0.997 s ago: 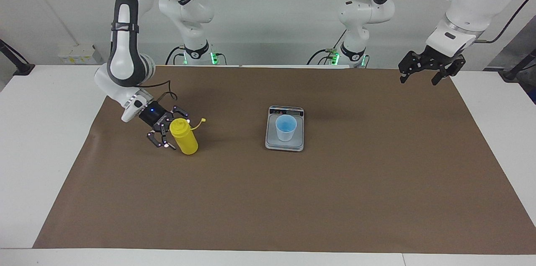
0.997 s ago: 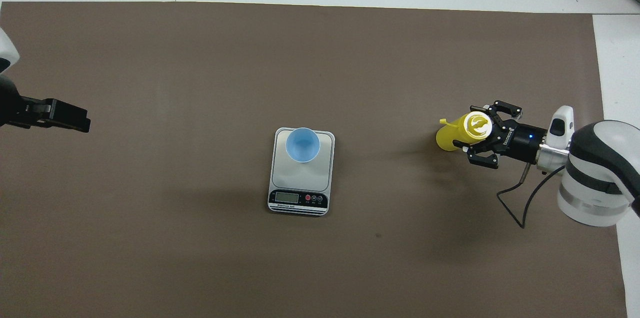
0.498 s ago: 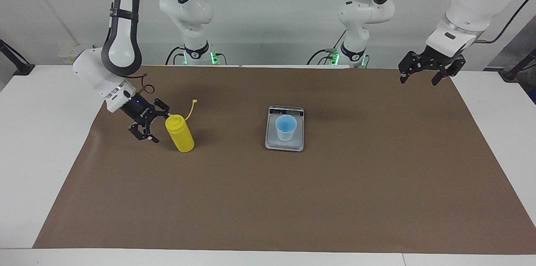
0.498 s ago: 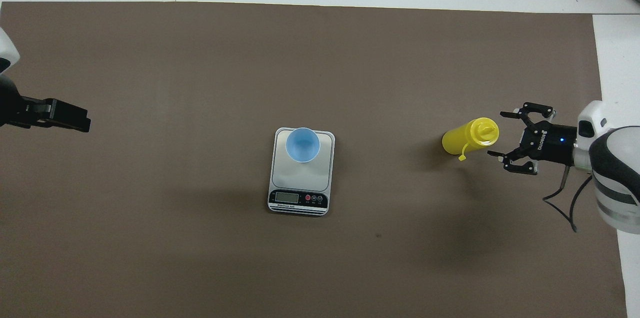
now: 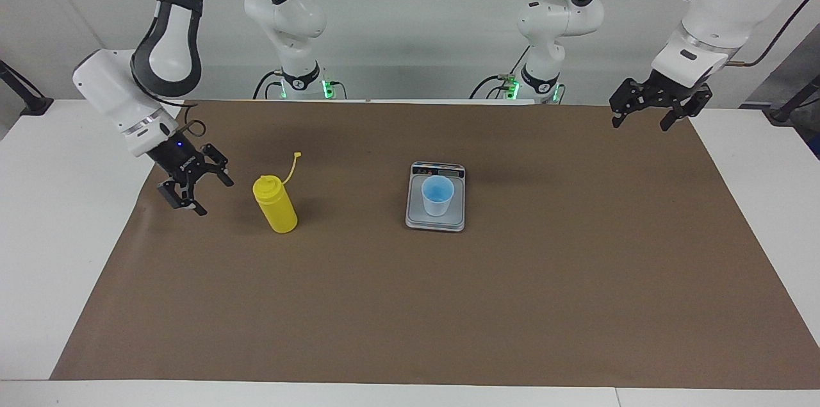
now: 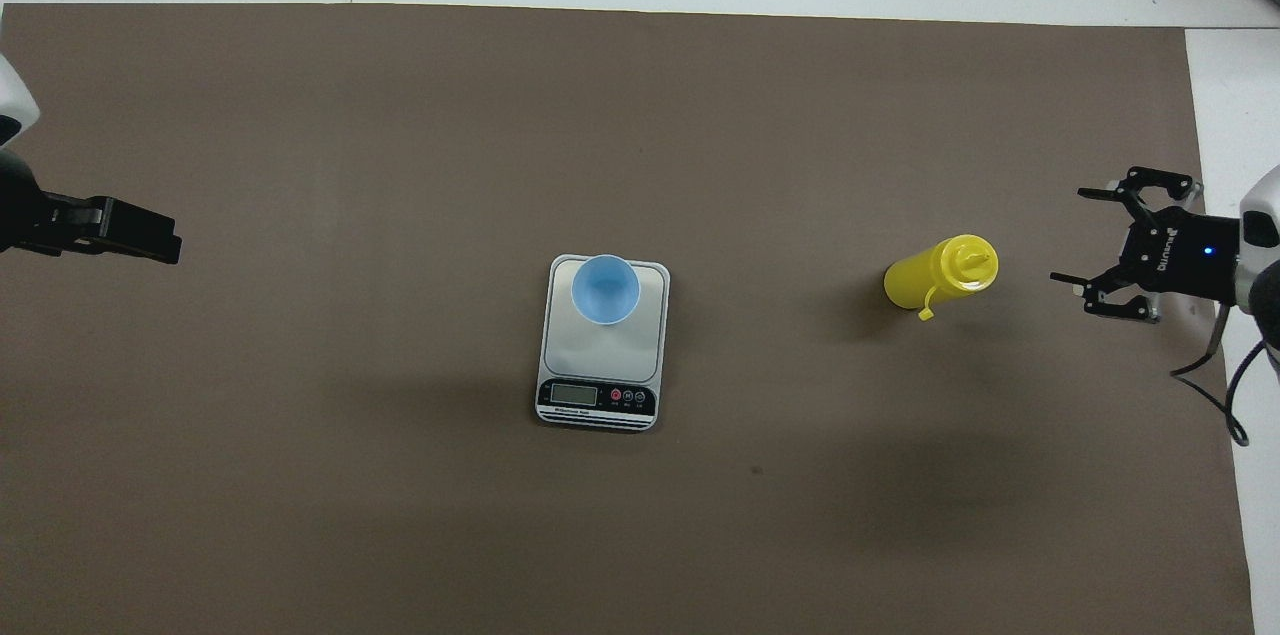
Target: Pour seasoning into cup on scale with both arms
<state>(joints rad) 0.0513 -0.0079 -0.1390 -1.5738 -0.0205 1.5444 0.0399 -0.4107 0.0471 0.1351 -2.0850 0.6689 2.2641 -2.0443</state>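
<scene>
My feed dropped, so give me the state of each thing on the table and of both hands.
Seasoning bottle: upright on the mat, cap off and hanging by its tether, held by nothing.
Cup: upright on the scale.
Scale: flat on the mat.
Right hand: open, empty, beside the bottle.
Left hand: open, empty, waiting.
</scene>
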